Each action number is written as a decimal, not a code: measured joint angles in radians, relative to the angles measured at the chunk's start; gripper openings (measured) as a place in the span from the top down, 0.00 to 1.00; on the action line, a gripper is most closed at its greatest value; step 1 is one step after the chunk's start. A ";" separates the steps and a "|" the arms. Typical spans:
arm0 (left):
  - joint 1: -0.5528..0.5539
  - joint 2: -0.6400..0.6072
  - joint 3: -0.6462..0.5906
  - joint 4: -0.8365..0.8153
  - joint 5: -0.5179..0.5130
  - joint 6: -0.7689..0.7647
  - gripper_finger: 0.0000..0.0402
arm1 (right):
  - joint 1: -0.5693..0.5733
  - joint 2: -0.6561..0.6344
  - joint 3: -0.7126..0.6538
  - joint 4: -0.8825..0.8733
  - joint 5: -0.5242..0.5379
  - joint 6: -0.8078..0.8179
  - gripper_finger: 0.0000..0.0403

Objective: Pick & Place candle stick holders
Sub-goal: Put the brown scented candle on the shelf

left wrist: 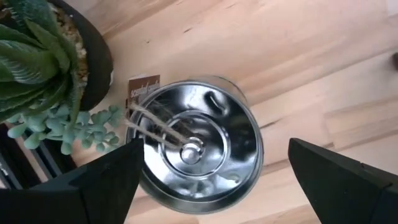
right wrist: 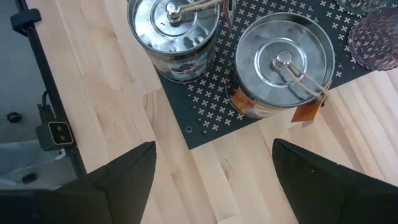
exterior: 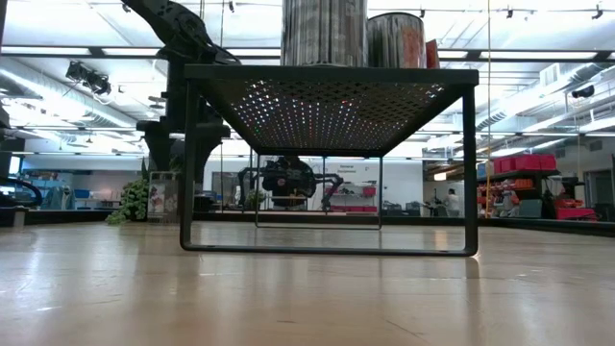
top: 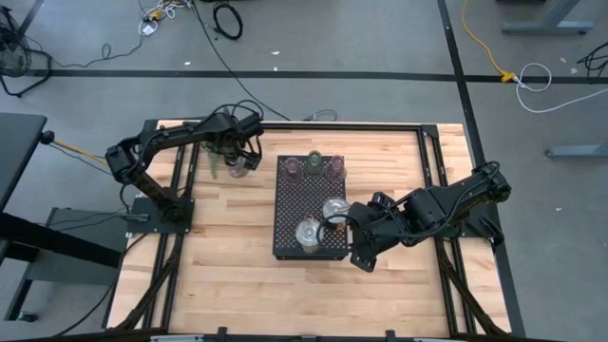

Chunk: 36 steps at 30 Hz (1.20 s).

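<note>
In the high view, upper left of centre, the left pincer (top: 239, 158) hangs released over a silvery holder (top: 238, 163) on the bench (top: 228, 247), beside the potted plant (top: 215, 163). The right pincer (top: 346, 228), also released, sits lower right of centre beside the black tray (top: 290, 204), which carries two silvery holders (top: 308, 231) and three small ones (top: 314, 166)

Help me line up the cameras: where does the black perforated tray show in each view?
High view: the black perforated tray sits at the table's centre, between the arms.
Low view: the tray fills the middle, raised on legs and seen from underneath.
Left wrist view: not in it.
Right wrist view: one corner of the tray on the wood.
Shared landmark: the two silvery holders standing on it.
</note>
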 joint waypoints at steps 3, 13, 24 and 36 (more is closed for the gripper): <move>0.010 0.000 0.000 0.001 -0.005 0.002 0.01 | 0.003 0.000 0.000 0.000 -0.005 0.009 0.21; 0.009 0.000 0.000 -0.020 -0.011 0.047 0.01 | 0.007 0.000 0.000 0.000 -0.005 0.027 0.21; 0.009 0.000 0.000 -0.048 -0.042 0.047 0.01 | 0.010 0.000 0.000 0.011 0.003 0.020 0.21; 0.023 0.000 0.000 -0.049 -0.057 0.054 0.01 | 0.015 0.000 0.000 0.009 0.003 0.032 0.21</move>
